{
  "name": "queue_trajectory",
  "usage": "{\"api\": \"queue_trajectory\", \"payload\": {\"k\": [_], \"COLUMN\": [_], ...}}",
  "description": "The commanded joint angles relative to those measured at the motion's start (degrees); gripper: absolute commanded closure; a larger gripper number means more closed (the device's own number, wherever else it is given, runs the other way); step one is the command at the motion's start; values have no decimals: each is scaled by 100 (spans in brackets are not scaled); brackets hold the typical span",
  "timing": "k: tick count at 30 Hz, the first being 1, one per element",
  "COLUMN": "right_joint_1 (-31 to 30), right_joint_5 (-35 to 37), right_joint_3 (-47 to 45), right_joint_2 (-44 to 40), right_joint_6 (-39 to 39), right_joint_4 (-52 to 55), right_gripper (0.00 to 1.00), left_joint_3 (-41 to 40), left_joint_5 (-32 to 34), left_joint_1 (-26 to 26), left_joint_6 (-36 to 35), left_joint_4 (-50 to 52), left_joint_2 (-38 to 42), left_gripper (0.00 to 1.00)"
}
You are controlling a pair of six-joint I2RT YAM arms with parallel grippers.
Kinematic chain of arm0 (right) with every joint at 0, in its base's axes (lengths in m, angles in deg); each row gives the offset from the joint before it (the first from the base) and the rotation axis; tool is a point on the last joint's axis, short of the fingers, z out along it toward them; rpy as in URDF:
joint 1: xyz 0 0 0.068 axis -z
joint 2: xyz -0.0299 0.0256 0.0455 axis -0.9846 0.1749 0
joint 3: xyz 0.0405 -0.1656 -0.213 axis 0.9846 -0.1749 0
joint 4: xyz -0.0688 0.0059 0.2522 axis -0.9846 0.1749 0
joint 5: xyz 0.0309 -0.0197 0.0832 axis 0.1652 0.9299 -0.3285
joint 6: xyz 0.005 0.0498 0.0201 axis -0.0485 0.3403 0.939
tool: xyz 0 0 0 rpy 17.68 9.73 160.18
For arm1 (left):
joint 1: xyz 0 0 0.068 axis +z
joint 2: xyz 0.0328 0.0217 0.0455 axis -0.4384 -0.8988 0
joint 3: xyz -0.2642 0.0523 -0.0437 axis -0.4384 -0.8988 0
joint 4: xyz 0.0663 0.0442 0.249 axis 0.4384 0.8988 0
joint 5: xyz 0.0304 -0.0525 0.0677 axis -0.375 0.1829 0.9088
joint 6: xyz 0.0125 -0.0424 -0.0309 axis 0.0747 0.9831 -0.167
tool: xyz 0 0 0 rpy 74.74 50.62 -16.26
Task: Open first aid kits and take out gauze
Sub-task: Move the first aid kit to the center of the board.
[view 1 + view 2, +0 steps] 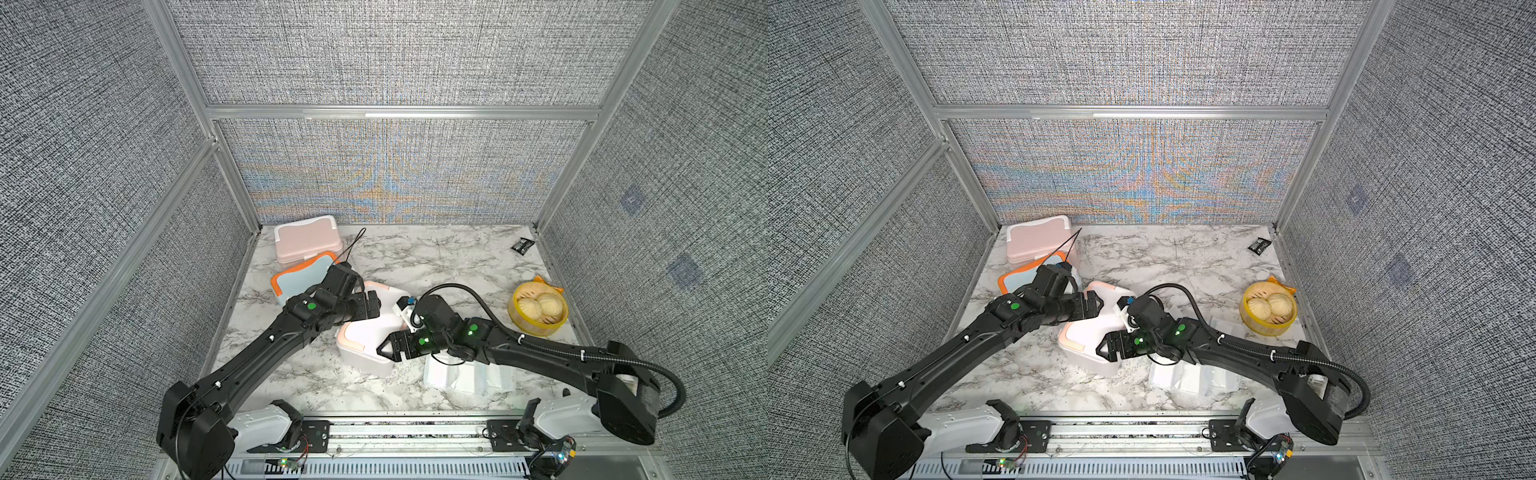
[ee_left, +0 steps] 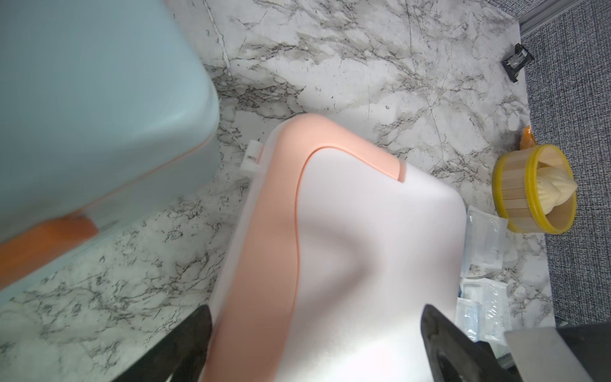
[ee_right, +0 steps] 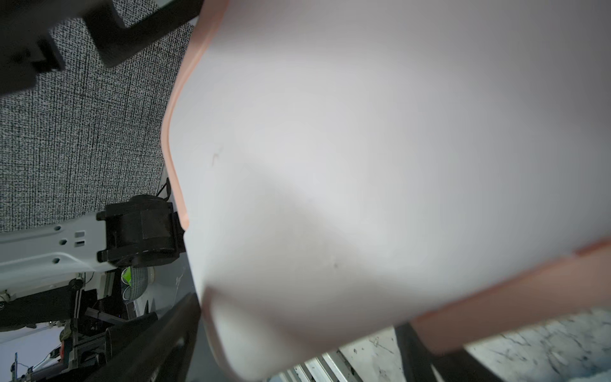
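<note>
A: Where are the kits on the desk (image 1: 436, 257)?

B: In both top views the white-and-peach kit (image 1: 365, 332) lies tilted near the middle. The pale blue-and-orange kit (image 1: 291, 280) is at about ten o'clock from it, and the pink-and-white kit (image 1: 305, 239) sits beyond that one, in the far corner at eleven o'clock.

A: And the pincers?

B: The left pincer (image 1: 371, 307) comes in at the white-and-peach kit's far end. In the left wrist view its fingers (image 2: 439, 340) stand wide apart on either side of the box, jaws open. The right pincer (image 1: 385, 348) is at the kit's near right corner; in the right wrist view the box fills the picture between two spread fingers (image 3: 413, 350), but whether they press on it I cannot tell.

A: The gauze?

B: Clear packets of gauze (image 1: 465, 376) lie on the desk at about four o'clock from that kit, under the right arm. The yellow basket (image 1: 538, 309) of buns stands at three o'clock, and a small black wrapper (image 1: 522, 244) lies in the far right corner.
</note>
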Motion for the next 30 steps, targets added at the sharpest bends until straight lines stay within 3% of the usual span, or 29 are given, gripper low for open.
{"api": "queue_trajectory", "payload": {"k": [1,9,16,22,26,30], "right_joint_1": [322,1183,1327,701,-149,-809], "right_joint_5": [179,-193,-185,1252,2674,3452], "right_joint_3": [43,715,991,1352,1721,2016], "right_joint_2": [145,680,469,-199,-351,-134], "right_joint_6": [-152,-519,-787,-1432,-2053,-2642], "right_joint_4": [106,509,907,2087,2716,2875], "right_gripper": [11,12,6,1,1,1], "left_joint_3": [366,1587,2546,2504,1562,924], "left_joint_5": [-510,-361,-178,242,634,1126], "left_joint_1": [65,328,459,468,467,476], "left_joint_6": [-217,-600,-778,-797,-893,-805], "left_joint_4": [-324,-111,664,1222,744,727], "left_joint_2": [-385,-1483,-1750,-1021,141,1179], "left_gripper": [3,3,3,3,3,2]}}
